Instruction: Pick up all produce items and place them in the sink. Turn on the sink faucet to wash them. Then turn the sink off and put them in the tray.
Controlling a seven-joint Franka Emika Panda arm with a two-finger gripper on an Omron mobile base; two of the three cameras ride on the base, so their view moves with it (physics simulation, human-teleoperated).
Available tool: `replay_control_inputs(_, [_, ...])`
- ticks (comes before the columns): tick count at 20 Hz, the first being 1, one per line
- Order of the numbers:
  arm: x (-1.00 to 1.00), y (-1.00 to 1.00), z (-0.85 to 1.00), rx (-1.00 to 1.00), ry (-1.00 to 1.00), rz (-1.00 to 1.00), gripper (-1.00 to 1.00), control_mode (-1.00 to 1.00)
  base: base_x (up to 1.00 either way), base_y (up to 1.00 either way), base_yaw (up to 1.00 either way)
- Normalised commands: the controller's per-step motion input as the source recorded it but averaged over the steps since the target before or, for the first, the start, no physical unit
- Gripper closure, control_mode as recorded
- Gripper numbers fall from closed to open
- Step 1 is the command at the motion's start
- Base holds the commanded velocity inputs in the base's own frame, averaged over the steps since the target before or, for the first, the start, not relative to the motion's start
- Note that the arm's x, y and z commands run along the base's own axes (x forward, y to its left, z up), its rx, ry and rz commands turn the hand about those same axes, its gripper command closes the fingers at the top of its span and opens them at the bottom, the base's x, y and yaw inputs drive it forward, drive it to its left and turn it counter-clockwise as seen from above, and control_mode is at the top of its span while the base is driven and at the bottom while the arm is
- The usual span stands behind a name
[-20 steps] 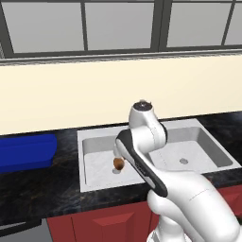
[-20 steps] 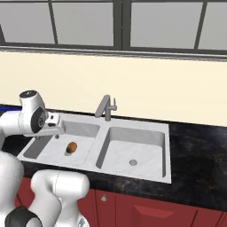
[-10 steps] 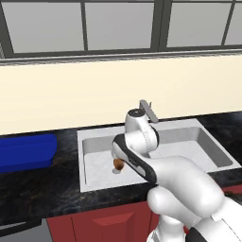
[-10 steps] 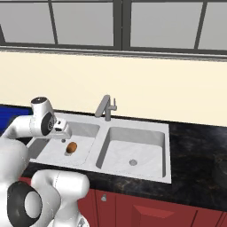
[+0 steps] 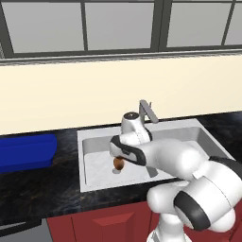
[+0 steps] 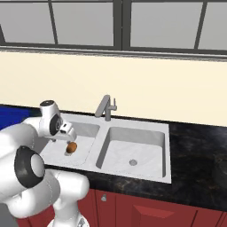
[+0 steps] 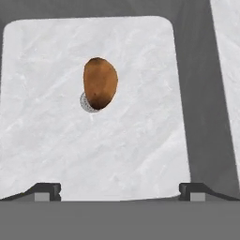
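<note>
The potato (image 7: pixel 100 83) is lying on the floor of the sink's (image 6: pixel 165 133) left basin, partly covering the round drain (image 7: pixel 84 103), and nothing is touching it. The pincer (image 7: pixel 119 190) is hanging above it with its two tips spread wide and empty, the potato sitting ahead of the gap rather than between the tips.

Judging from this, the risks are mostly about the next reach. The potato is oval and smooth, so a squeeze near one end could be squirting it out sideways across the basin floor. It is also resting over the drain's rim, so a nudge from a descending fingertip could be rolling it away. If the faucet (image 6: pixel 105 108) is the next target instead, the arm will be swinging close to the spout and could be knocking it. The blue tray (image 5: pixel 26 152) is waiting on the black table (image 5: pixel 42 189) to the sink's left.
</note>
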Motion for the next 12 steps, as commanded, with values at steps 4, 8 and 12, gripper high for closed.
replay_control_inputs(4, [0.41,0.0,-0.33,0.0,0.05,-0.12,-1.0,-1.0,0.0,0.0,0.0])
replay_control_inputs(8, [0.42,0.02,-0.28,0.0,0.04,-0.09,-1.0,-1.0,0.0,0.0,0.0])
replay_control_inputs(12, [0.39,0.06,-0.27,0.0,0.03,-0.06,-1.0,-1.0,0.0,0.0,0.0])
